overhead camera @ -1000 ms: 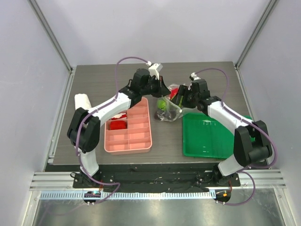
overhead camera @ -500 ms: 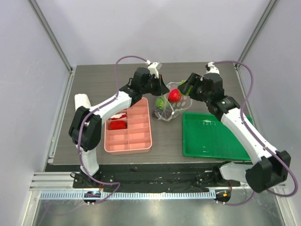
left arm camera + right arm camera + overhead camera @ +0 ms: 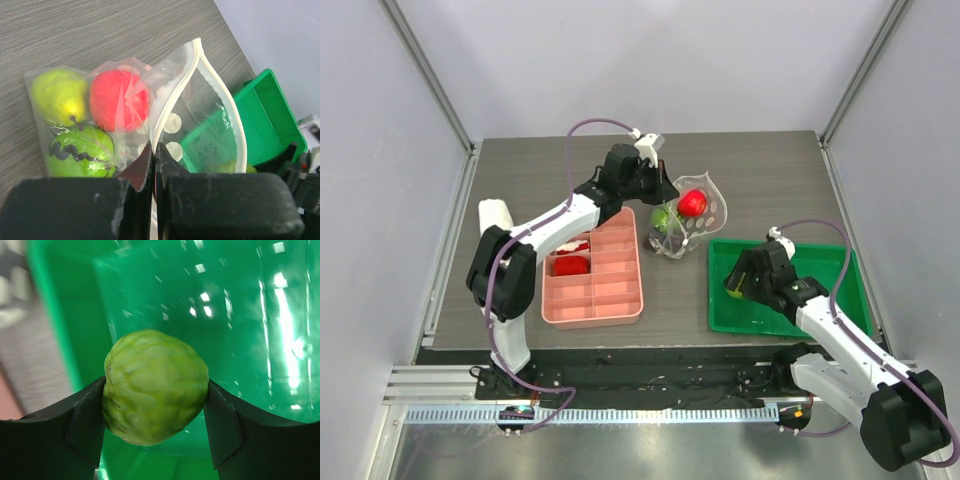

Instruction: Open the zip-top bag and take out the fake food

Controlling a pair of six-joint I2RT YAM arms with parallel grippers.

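Note:
The clear dotted zip-top bag [image 3: 700,215] lies open at the table's middle back. My left gripper [image 3: 662,192] is shut on its white zip rim [image 3: 170,107], with the jaws [image 3: 155,147] pinched together on the plastic. Inside the bag are a red apple [image 3: 117,100], a yellow-green pear [image 3: 60,95] and a green fruit with black marks [image 3: 80,152]. My right gripper [image 3: 734,287] is shut on the round bumpy green fruit [image 3: 155,385] and holds it just above the green tray [image 3: 240,315], over the tray's left part.
The green tray [image 3: 810,262] sits at the right front. A pink divided tray [image 3: 610,285] with red pieces [image 3: 570,264] sits left of the bag. A white roll [image 3: 495,214] lies at the far left.
My right gripper has drawn back from the bag's mouth with the bumpy green fruit and moved near and right, over the green tray. My left gripper still holds the bag rim.

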